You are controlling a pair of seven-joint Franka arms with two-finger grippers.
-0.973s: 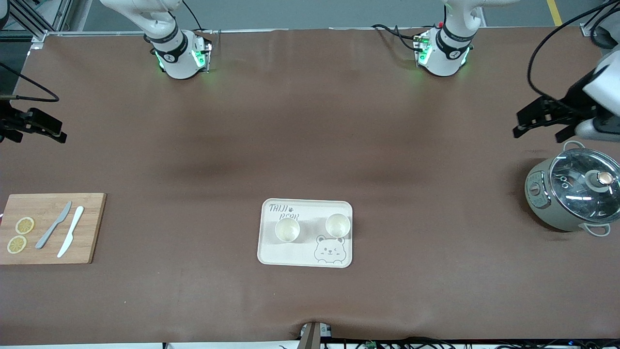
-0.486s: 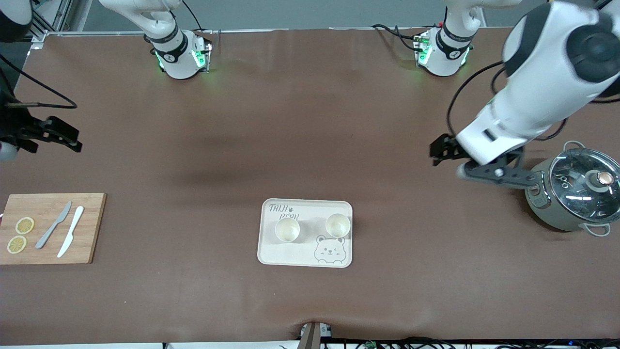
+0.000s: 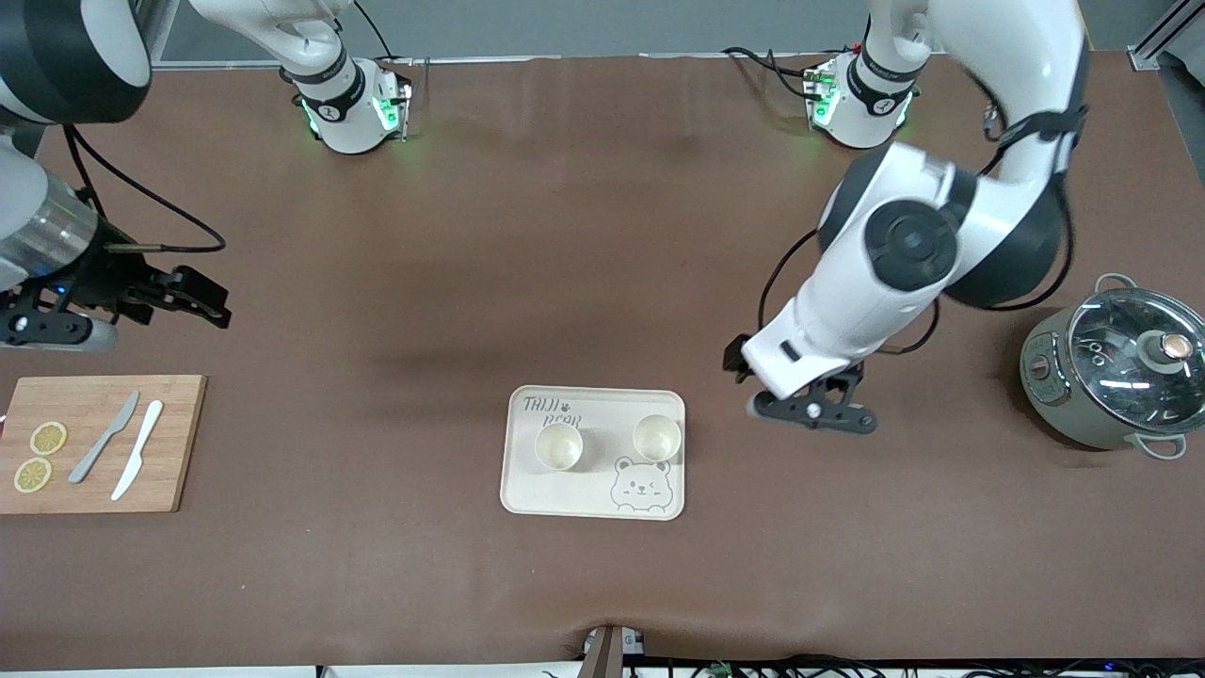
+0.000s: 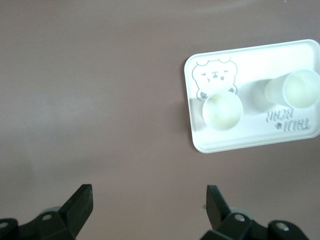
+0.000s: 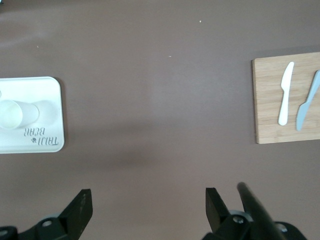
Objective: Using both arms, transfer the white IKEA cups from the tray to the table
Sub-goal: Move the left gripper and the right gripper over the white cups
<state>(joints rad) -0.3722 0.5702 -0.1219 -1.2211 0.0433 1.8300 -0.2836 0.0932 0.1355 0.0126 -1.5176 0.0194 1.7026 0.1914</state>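
Observation:
Two white cups stand upright on the cream bear-print tray (image 3: 529, 490): one (image 3: 558, 445) toward the right arm's end, the other (image 3: 656, 437) toward the left arm's end. My left gripper (image 3: 740, 362) is open and empty over bare table beside the tray. Its wrist view shows its open gripper (image 4: 148, 205), the tray (image 4: 240, 141) and both cups (image 4: 223, 111) (image 4: 300, 89). My right gripper (image 3: 202, 303) is open and empty over the table near the cutting board. Its wrist view shows its open gripper (image 5: 148, 207), the tray (image 5: 46, 90) and one cup (image 5: 12, 115).
A wooden cutting board (image 3: 179, 443) with two lemon slices (image 3: 47, 438), a grey knife (image 3: 105, 436) and a white knife (image 3: 138, 448) lies at the right arm's end. A grey pot with a glass lid (image 3: 1130, 363) stands at the left arm's end.
The left arm has swung from over the pot's end of the table to beside the tray. The right gripper has moved inward toward the middle. The cups have not moved.

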